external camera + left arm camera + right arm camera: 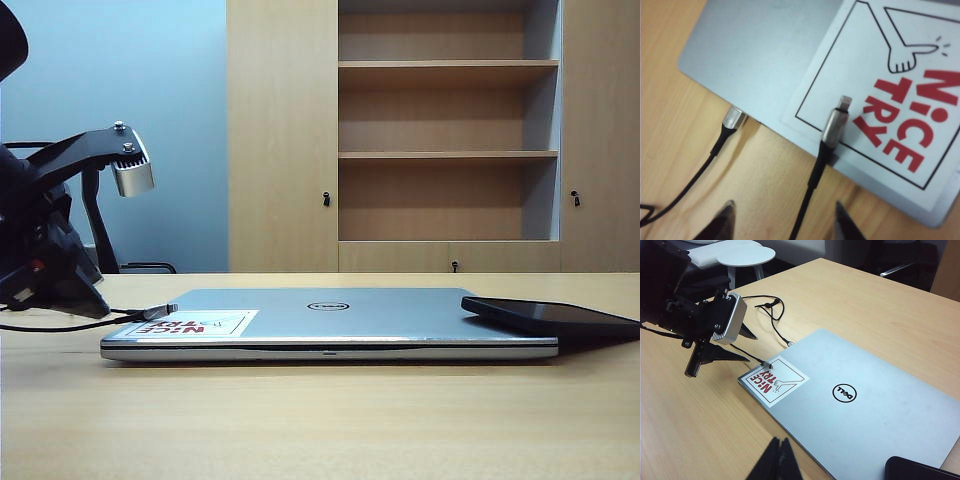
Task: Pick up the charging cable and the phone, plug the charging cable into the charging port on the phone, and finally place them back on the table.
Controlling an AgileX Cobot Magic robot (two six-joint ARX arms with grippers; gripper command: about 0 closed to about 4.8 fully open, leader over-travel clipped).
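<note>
The charging cable's silver plug point(836, 122) lies on the sticker at a corner of the silver laptop point(765, 50). Its black cord runs back between the fingers of my left gripper point(784, 209). The jaws stand wide apart, touching nothing, low over the table point(320, 420). From outside, the left gripper point(752, 349) hovers just off the laptop's corner, and the plug point(160, 312) rests on the lid's left edge. The black phone point(550, 315) lies tilted on the laptop's right edge, overhanging it. My right gripper point(780, 442) is shut and empty, above the table by the laptop's edge, with the phone point(920, 469) off to one side.
A second cable end point(733, 118) lies against the laptop's side, and loose cord loops point(770, 310) lie on the table beyond it. A wooden shelf cabinet point(445, 150) stands behind the table. A white stool point(745, 255) and chairs stand off the table's far side.
</note>
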